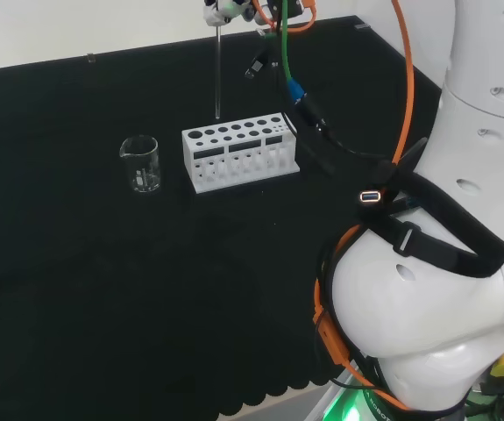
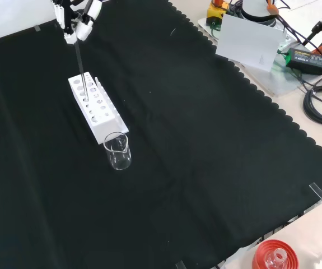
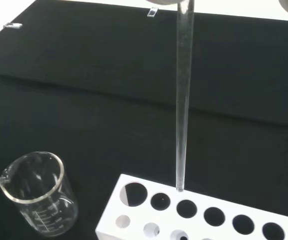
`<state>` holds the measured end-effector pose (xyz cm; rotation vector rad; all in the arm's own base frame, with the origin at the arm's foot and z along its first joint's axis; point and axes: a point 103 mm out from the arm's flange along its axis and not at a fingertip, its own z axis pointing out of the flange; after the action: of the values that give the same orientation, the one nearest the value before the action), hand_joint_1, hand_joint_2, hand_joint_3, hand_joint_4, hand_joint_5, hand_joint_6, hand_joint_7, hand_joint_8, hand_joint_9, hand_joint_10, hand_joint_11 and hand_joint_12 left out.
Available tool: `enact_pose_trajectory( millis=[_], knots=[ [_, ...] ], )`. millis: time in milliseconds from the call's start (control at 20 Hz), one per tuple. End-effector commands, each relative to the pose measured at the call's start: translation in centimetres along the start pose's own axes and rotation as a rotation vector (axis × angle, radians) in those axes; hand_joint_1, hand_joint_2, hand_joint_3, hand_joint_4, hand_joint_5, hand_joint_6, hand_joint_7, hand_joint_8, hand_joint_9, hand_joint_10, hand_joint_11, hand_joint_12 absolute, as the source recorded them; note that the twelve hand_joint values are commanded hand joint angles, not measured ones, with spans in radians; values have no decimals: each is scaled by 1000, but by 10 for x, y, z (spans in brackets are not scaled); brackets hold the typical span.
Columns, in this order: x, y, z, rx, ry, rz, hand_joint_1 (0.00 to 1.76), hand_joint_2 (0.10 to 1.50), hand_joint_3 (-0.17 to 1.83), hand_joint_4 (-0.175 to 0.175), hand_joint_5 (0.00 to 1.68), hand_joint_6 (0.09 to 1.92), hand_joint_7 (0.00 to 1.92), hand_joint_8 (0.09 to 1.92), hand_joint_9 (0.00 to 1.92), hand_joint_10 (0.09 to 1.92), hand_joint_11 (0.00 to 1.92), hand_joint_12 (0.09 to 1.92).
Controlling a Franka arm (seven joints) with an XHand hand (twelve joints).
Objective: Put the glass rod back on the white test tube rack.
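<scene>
The hand hangs high over the far part of the bench and is shut on the top of a clear glass rod, which hangs upright. The white test tube rack stands below it with two rows of round holes. In the front view the hand pinches the rod above the rack's far end. In the wrist view the rod ends just over the top of the rack, beside the first holes of one row; I cannot tell whether the tip touches.
An empty glass beaker stands close to one end of the rack, also seen as the beaker and the beaker. A red ribbed stand sits at the cloth's near edge. The arm's white links and orange cables rise at the right.
</scene>
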<state>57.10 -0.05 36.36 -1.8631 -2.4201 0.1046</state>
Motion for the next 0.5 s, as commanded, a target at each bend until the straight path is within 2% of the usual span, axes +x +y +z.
enact_pose_trajectory(
  millis=[50,200,300,500],
  knots=[
    [2,4,1,18,-1,1,1324,1052,-175,-175,1294,310,1418,513,1829,313,1688,532],
    [11,5,10,3,20,5,1324,1052,-175,-175,1294,310,1418,512,1829,313,1688,532],
    [13,6,10,26,14,21,1324,1052,-175,-175,1294,310,1419,512,1829,313,1688,532],
    [23,12,9,21,11,-17,1325,1052,-175,-175,1294,310,1419,511,1830,312,1688,532]
  ],
)
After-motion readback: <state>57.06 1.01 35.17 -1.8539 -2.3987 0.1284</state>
